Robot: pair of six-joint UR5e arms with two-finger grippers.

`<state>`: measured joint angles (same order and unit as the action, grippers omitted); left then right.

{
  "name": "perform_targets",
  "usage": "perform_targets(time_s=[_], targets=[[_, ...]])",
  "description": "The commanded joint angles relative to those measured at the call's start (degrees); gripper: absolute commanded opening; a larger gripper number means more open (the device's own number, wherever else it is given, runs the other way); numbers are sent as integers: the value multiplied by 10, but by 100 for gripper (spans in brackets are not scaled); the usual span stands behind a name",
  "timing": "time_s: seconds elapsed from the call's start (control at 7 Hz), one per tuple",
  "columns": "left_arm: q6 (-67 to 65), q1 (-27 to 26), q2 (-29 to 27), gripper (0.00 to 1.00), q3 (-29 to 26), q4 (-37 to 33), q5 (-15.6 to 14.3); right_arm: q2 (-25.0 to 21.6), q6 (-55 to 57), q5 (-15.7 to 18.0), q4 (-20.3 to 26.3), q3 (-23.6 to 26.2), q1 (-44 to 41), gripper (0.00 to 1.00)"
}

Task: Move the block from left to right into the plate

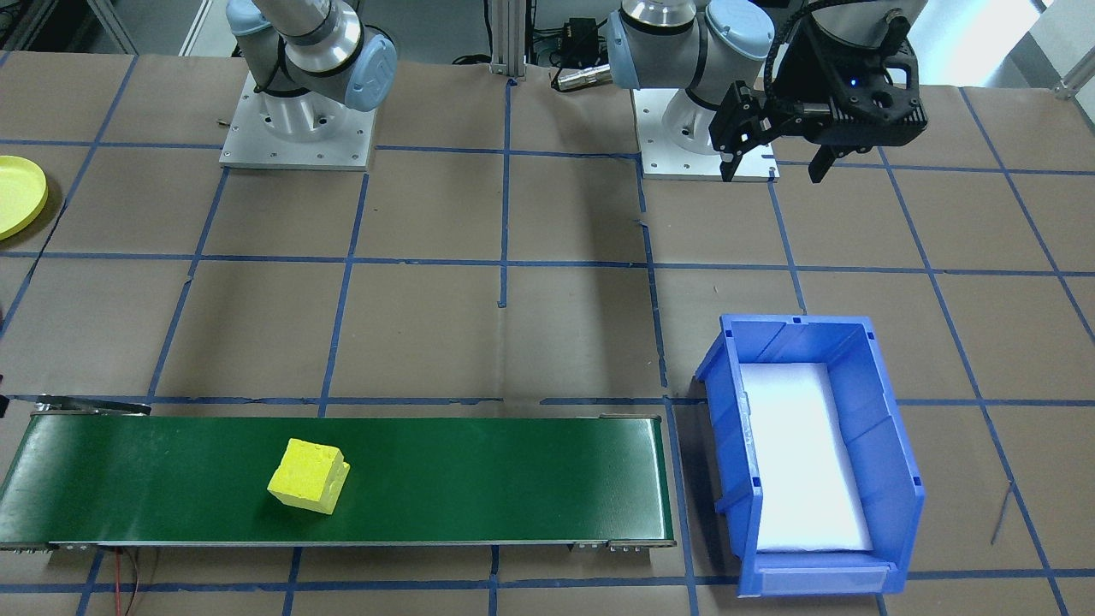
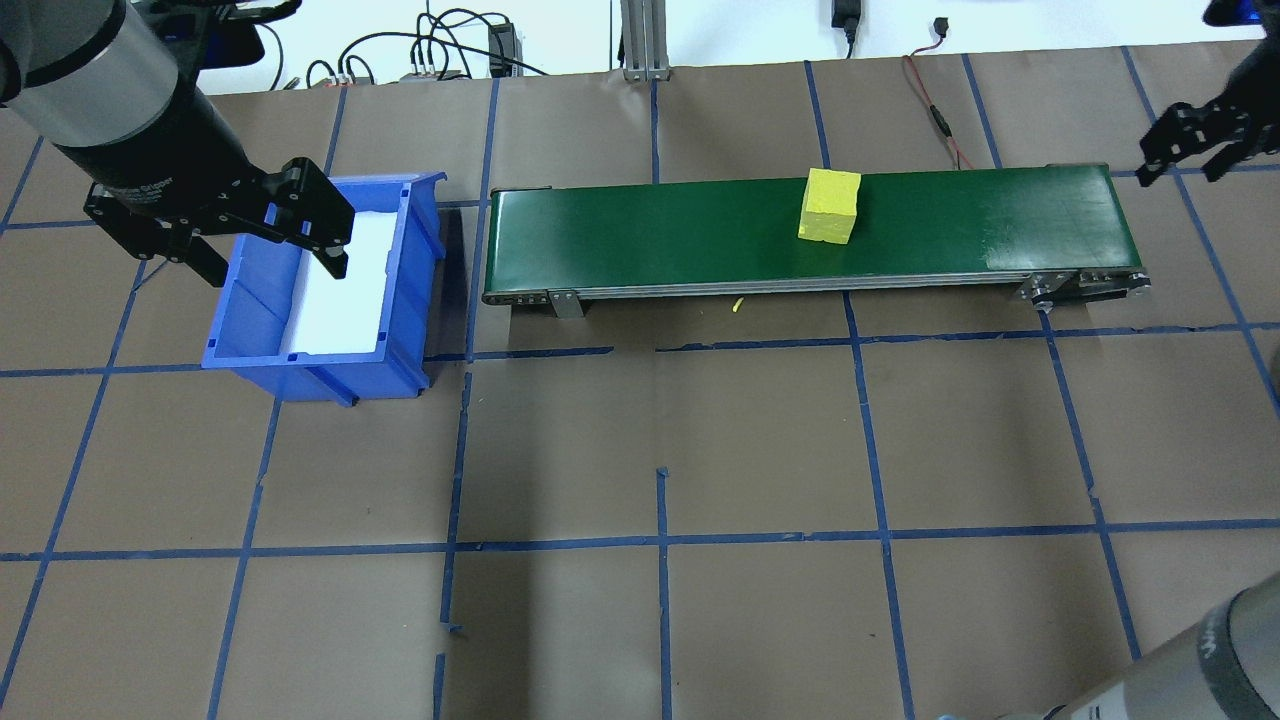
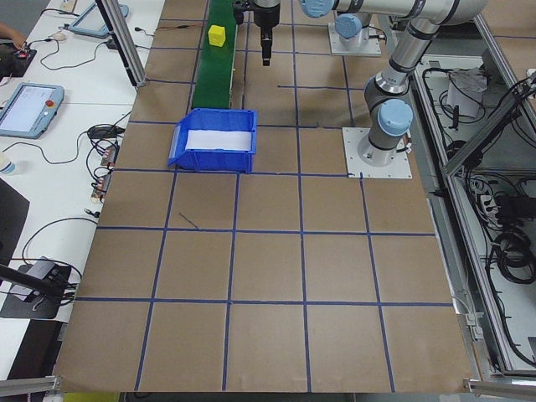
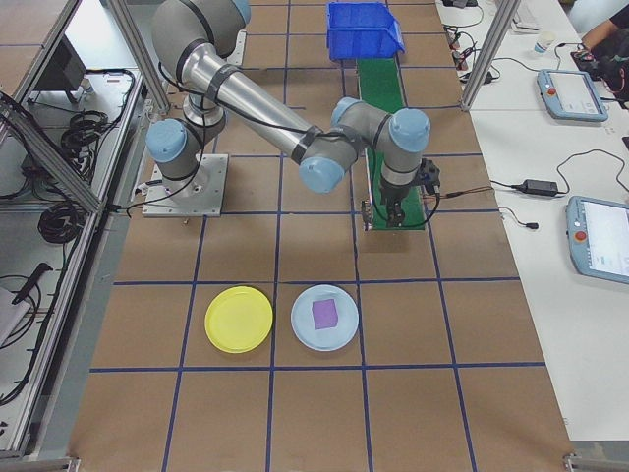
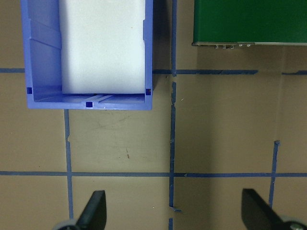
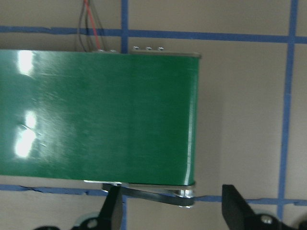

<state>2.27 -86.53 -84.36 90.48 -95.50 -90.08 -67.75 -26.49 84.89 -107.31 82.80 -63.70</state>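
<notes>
A yellow block point(image 1: 308, 476) lies on the green conveyor belt point(image 1: 496, 479), nearer the robot's right end; it also shows in the overhead view point(image 2: 830, 205). The yellow plate point(image 1: 17, 195) rests on the table far on the robot's right, and the exterior right view shows that plate point(image 4: 239, 319) whole and bare. My left gripper point(image 2: 275, 268) hangs open over bare table on the robot's side of the blue bin with nothing between its fingers point(image 5: 96, 208). My right gripper point(image 2: 1180, 172) is open above the belt's right end point(image 6: 144, 120), apart from the block.
A blue bin point(image 1: 890, 445) with a white liner stands off the belt's left end. Beside the yellow plate lies a pale blue plate point(image 4: 325, 317) holding a purple block. Both arm bases point(image 1: 295, 128) sit on the table's robot side. Tablets and cables lie on the side benches.
</notes>
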Motion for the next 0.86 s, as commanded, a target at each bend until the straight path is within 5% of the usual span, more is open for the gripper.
perform_targets(time_s=[0.0, 0.43, 0.57, 0.71], targets=[[0, -2, 5, 100, 0, -8, -8, 6, 93, -73, -6, 3, -51, 77], [63, 3, 5, 100, 1, -9, -5, 23, 109, -81, -7, 16, -76, 80], [62, 2, 5, 100, 0, -10, -7, 24, 114, -81, -8, 16, -83, 96], [60, 2, 5, 100, 0, -9, -8, 24, 115, -77, -9, 15, -85, 100]])
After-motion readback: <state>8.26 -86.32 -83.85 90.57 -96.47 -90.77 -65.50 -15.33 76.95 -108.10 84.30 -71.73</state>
